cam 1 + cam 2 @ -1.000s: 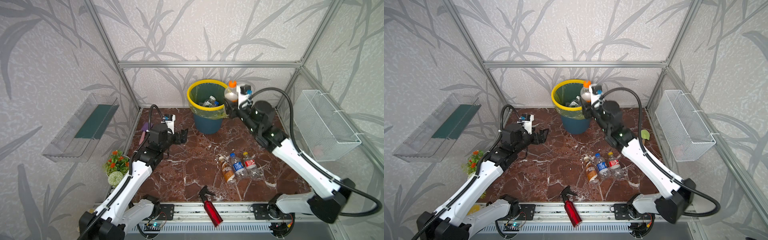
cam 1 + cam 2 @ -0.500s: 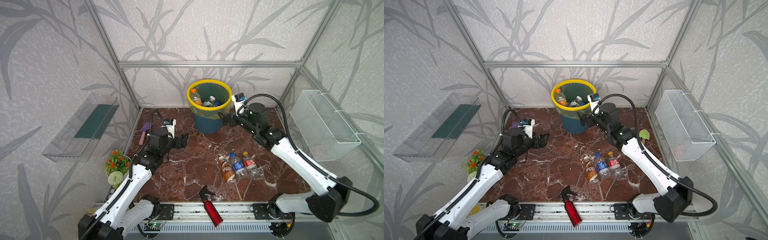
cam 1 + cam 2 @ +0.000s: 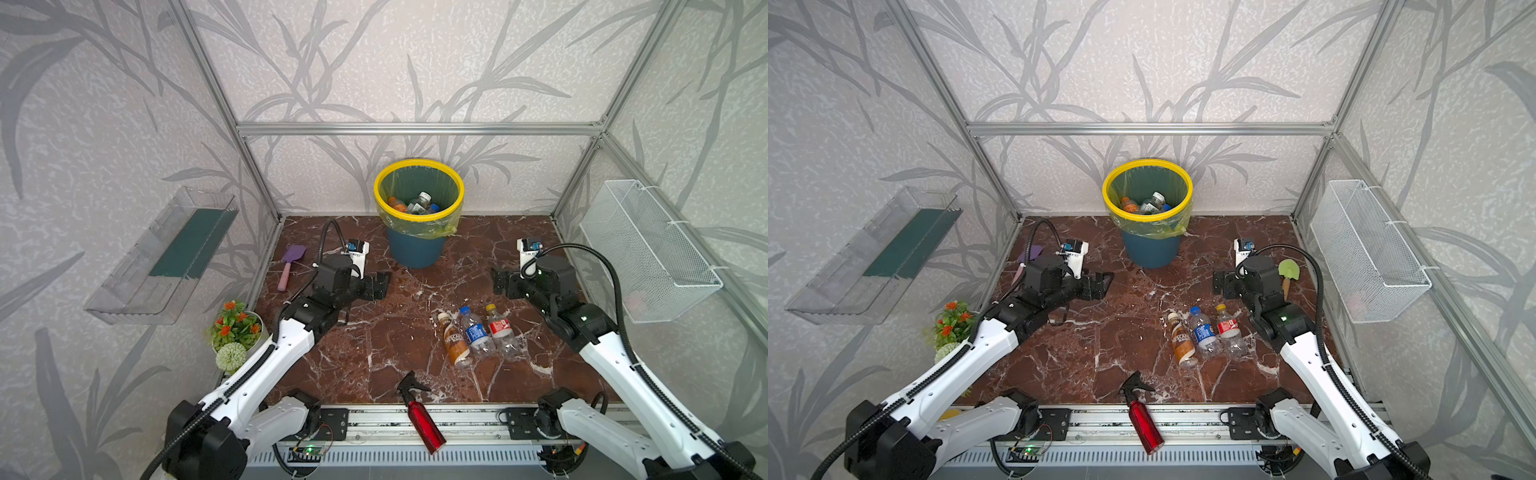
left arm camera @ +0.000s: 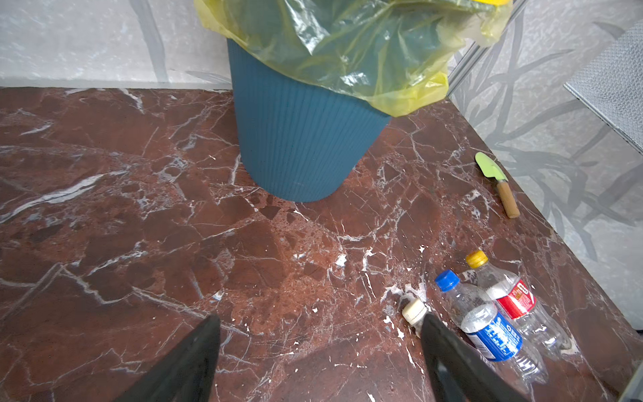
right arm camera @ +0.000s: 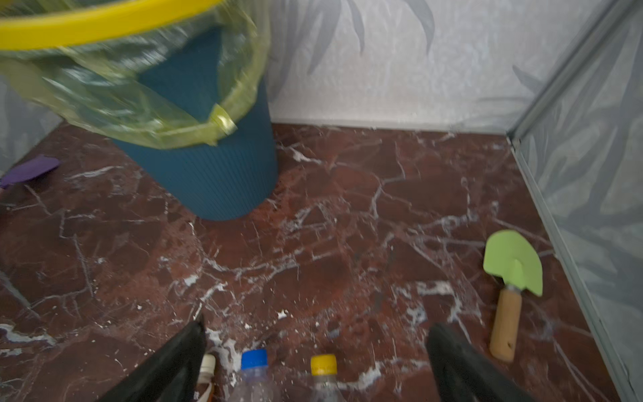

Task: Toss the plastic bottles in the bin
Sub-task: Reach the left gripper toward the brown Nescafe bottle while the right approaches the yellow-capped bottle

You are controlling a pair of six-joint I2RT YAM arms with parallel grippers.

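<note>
status: left gripper (image 3: 380,286) released, jaws spread wide, nothing in them. It's held over bare marble floor (image 3: 374,332) on the left of the bin (image 3: 411,253). right gripper (image 3: 500,283) also released and empty, out to the bin's right. The right wrist view shows its fingers (image 5: 181,351) wide apart, gripping nothing.

bin is upright at the back wall, centre, with the yellow-green liner folded over the yellow rim. bottles in the bin (image 3: 415,203): orange, white and blue caps visible, exact count unclear.

Three are on the floor, lying side by side with caps toward the bin: brown Nescafé bottle (image 3: 455,340), blue-label bottle (image 3: 476,332), red-label bottle (image 3: 500,330). They're near the right arm, well apart from the bin.

Other items: red spray bottle (image 3: 422,415) lies across the front edge. purple trowel (image 3: 289,266) is by the left wall, green trowel (image 3: 1287,272) by the right.
</note>
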